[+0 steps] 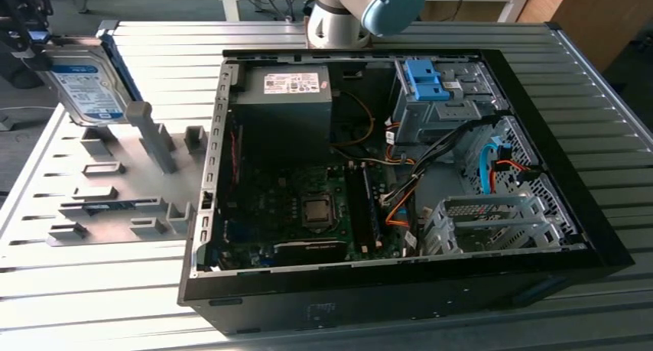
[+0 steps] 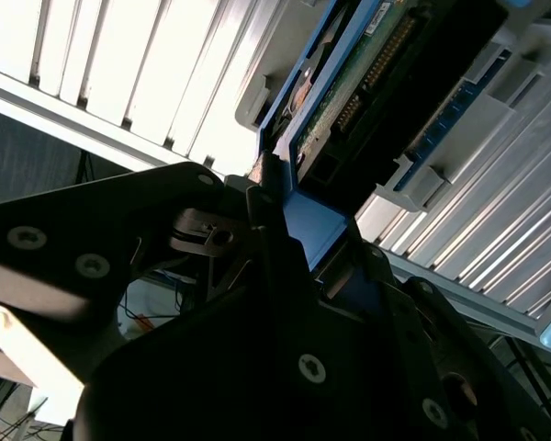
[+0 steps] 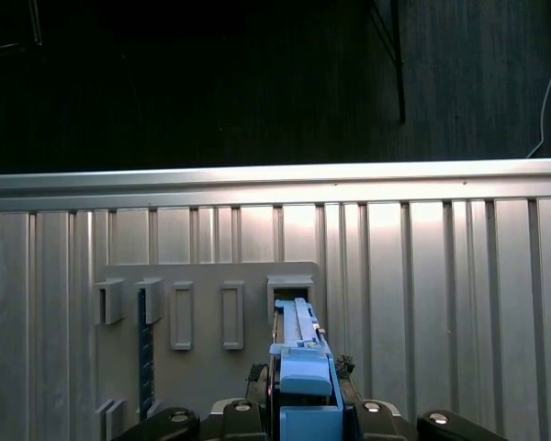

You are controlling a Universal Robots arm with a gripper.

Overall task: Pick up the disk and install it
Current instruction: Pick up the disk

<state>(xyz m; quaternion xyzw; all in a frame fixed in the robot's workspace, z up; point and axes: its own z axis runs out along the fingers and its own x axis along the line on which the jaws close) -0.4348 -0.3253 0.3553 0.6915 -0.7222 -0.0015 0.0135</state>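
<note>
The pick-up step is in hand. The gripper (image 1: 39,59) is closed narrowly on the blue frame at one end of the disk (image 1: 90,87). It holds the disk on edge, slightly tilted, at the far end of the exterior view's left. In the first wrist view the blue frame sits pinched in the gripper (image 3: 305,409). The disk (image 3: 298,335) runs away from the gripper toward an open slot in the grey fixture plate (image 3: 207,276). I cannot tell whether its lower end is clear of that slot. The second wrist view shows the disk's (image 2: 367,73) circuit-board face, close above the ribbed metal counter (image 2: 147,73).

The install is not yet done. The open computer case (image 1: 571,213) lies well apart, on the exterior view's right. It has a blue bracket (image 1: 423,79) at its far end and a grey drive cage (image 1: 490,221) at its near end.

By my judgement, the next move calls for a firm hold on the frame. It also needs a clean lift free of the plate's posts (image 1: 153,137). The path must pass over the case wall without touching the cables (image 1: 449,148).
</note>
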